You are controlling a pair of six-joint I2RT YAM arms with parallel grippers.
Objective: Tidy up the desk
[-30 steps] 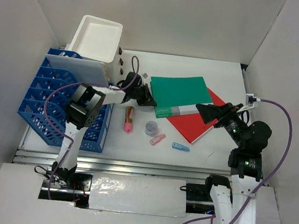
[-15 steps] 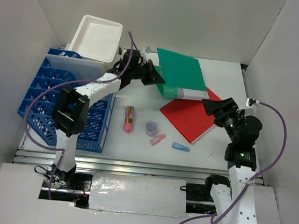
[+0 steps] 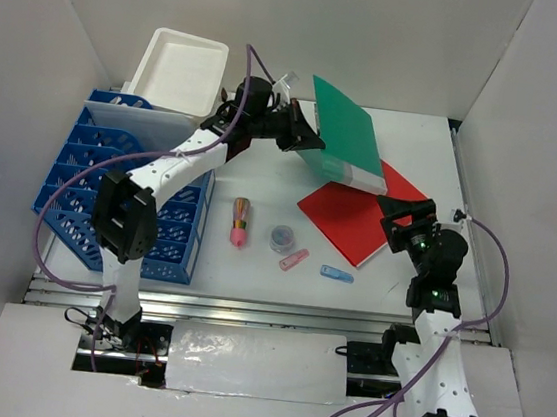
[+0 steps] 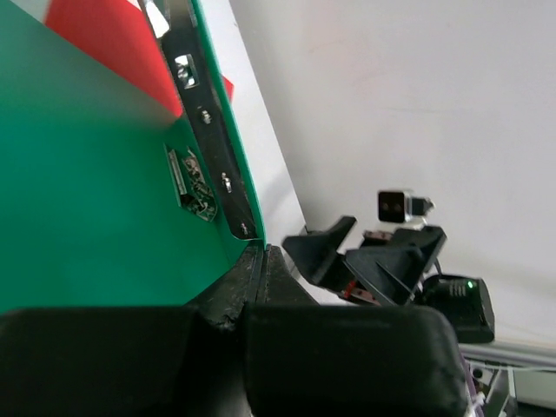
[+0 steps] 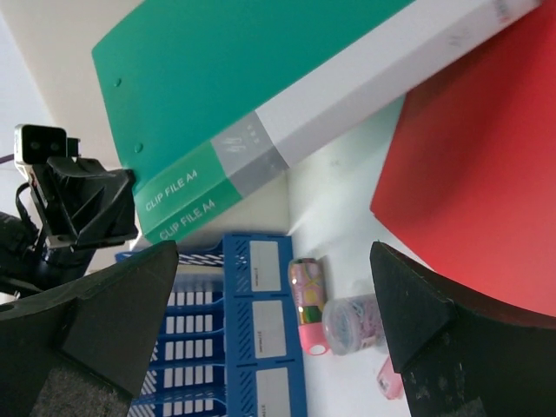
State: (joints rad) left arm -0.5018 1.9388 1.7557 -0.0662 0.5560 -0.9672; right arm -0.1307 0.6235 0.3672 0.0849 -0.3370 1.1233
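The worktop (image 3: 250, 278) is the flat white surface in the middle, betw. the white side walls. Its long axis goes left to right in the top view. The silver rail (image 3: 247, 311) marks the front edge, on the side of the arm bases.

L gripper (image 3: 305, 138) is pressed together on the left edge of the green folder (image 3: 346, 128), pinching it. The folder is tilted at the back-centre, w/ its white spine at the low side, over the far corner of the red folder (image 3: 350, 219). I cannot tell if they touch. The red folder lies flat, right of centre.

R gripper (image 3: 405, 216) is spread wide and holds nothing, at the right corner of the red folder.

Other things:
- blue file rack (image 3: 85, 182) and white box (image 3: 181, 69) take the left side
- a pink tube (image 3: 241, 222), a small round tub (image 3: 281, 238), a pink clip (image 3: 294, 261) and a blue clip (image 3: 336, 274) lie loose near the front-centre
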